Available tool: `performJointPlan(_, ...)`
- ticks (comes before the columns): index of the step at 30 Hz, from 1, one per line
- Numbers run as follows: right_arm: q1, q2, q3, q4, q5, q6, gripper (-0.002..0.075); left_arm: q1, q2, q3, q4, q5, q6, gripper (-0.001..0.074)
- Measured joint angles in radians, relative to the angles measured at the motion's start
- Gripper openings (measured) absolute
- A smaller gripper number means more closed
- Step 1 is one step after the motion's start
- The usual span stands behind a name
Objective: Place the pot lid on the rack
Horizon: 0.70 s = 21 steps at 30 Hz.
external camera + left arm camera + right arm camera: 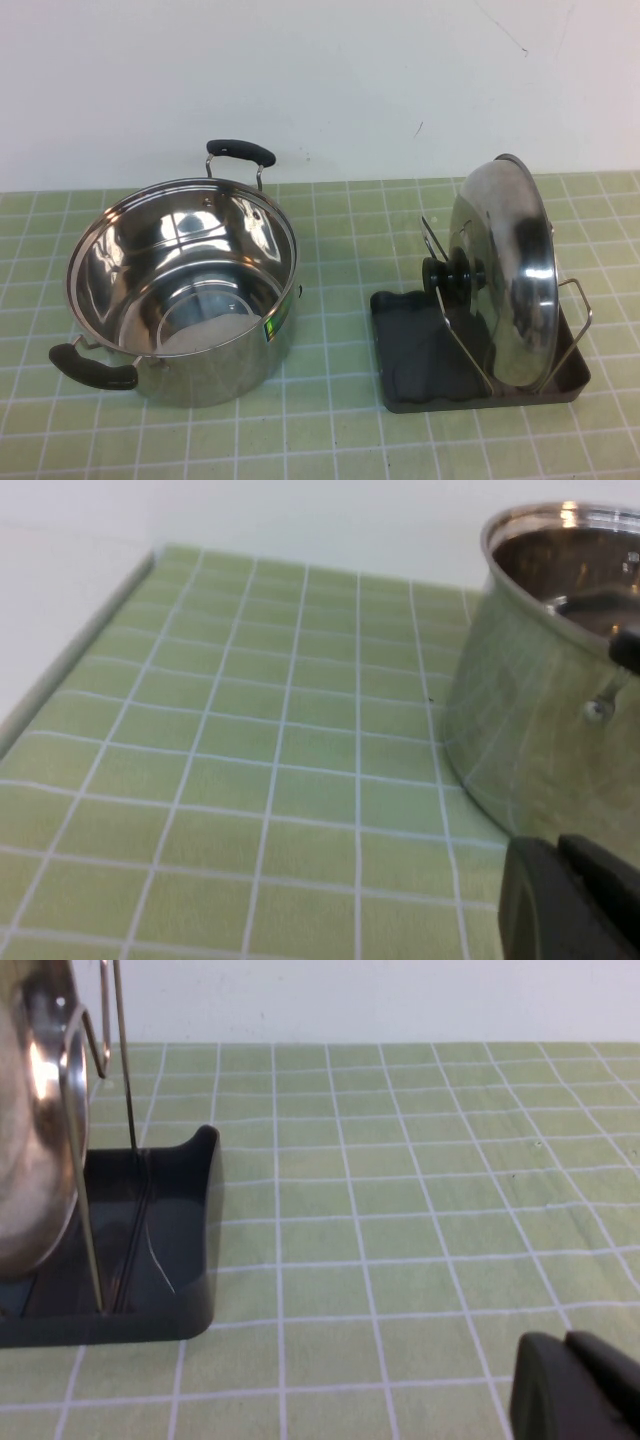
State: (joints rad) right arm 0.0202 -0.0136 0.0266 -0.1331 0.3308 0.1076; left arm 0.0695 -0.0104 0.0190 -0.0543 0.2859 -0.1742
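Observation:
The pot lid (505,272), shiny steel with a black knob (452,278), stands on edge in the rack's wire loops (462,345), knob facing the pot. The rack's dark grey tray (410,345) sits at the right of the table. The right wrist view shows the lid's edge (40,1140) and the tray's wall (200,1260). Neither arm shows in the high view. My left gripper (570,885) is shut and empty beside the pot. My right gripper (572,1385) is shut and empty, over the mat, apart from the tray.
The open steel pot (185,285) with two black handles stands at the left; its wall also shows in the left wrist view (540,700). A green tiled mat (340,240) covers the table, with a white wall behind it.

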Motion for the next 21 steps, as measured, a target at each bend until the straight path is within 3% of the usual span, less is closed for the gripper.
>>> performJointPlan(11, 0.000, 0.000, 0.000, -0.002, 0.000, 0.000, -0.0001, -0.017, -0.002, 0.000, -0.039, 0.024, 0.174, -0.0002)
performJointPlan(21, 0.000, 0.000, 0.000, -0.002, 0.000, 0.000, -0.0001, -0.088, -0.002, 0.000, -0.040, 0.024, 0.174, -0.0002)
